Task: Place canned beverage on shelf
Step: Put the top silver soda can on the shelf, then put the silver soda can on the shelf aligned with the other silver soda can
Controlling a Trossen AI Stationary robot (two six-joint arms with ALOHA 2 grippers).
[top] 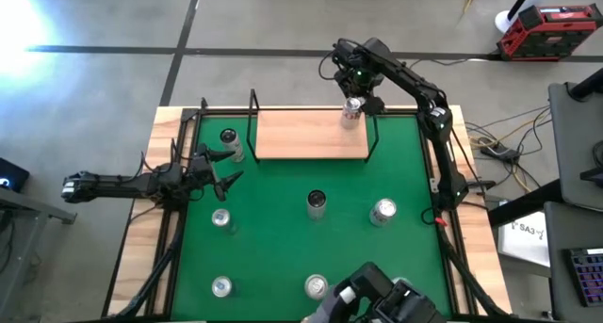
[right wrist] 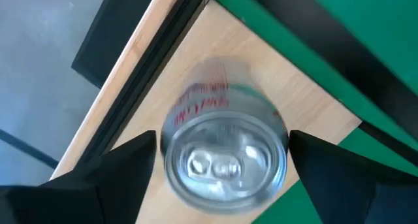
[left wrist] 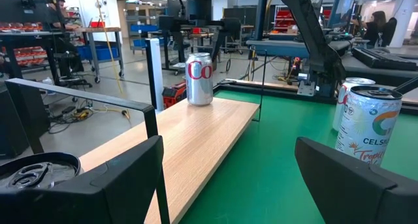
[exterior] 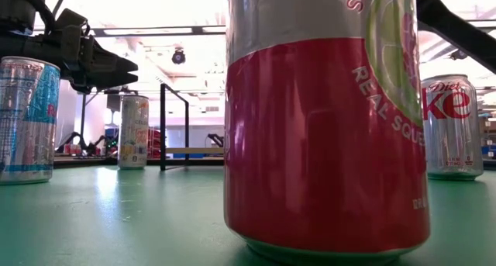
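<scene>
A: Entry. Right gripper sits directly over the silver-and-red aluminium can, which stands upright on the light-wood shelf board framed in thin black rods, at its far right corner. In the right wrist view the fingers flank the can with wood showing on both sides, so I read them as spread and clear of it.

B: Released, then?

A: My judgement: no, the grasp is still to come. The step in hand is the approach to grasp the can. Lower straight down, jaws kept wide, no sideways drift until the fingertips are around the can, then close.

B: Margins?

A: Tight. The can is near the board's far edge and just beside a black upright post; a nudge outward could tip it off. Open room lies above and toward the shelf's bare middle and left.

B: Left arm?

A: Left gripper waits splayed open, holding nothing, near the shelf's left end beside a dark-topped can. Other cans stand on the green mat, well apart.
</scene>
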